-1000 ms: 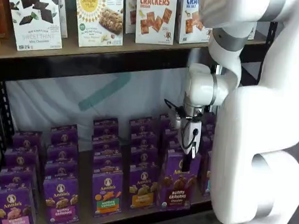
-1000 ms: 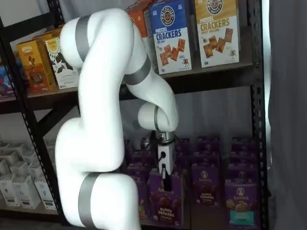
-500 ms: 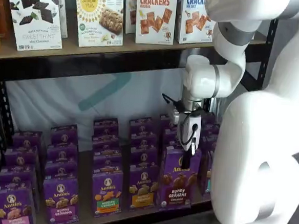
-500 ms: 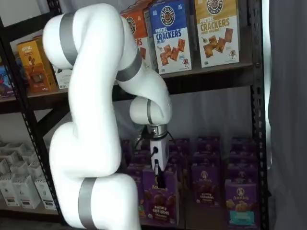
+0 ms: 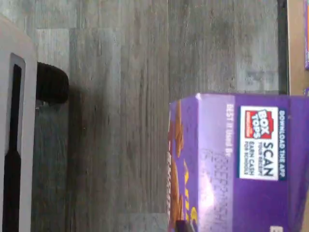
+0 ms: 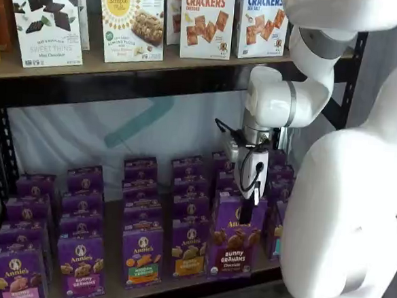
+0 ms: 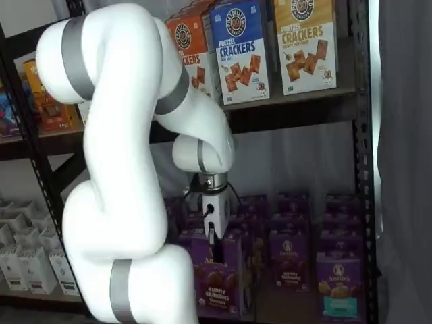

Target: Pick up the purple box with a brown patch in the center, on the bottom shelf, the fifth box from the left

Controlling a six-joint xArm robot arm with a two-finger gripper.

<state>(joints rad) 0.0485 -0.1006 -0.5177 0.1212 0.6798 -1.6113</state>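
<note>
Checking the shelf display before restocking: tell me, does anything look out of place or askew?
One thing: the purple box hangs forward of its row on the bottom shelf, clamped at its top in the gripper. The other cartons stand upright in tidy rows.

**Three cameras on the shelves**

Both shelf views face the shelving from the front, one obliquely, sharing the gripper [image 6: 246,212] and purple box [image 6: 233,241]. The wrist view looks close down past the box top [image 5: 241,159] to floor.

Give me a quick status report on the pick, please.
Gripper shut on the purple box. Box lifted forward of the bottom shelf. Nothing in the way.
</note>
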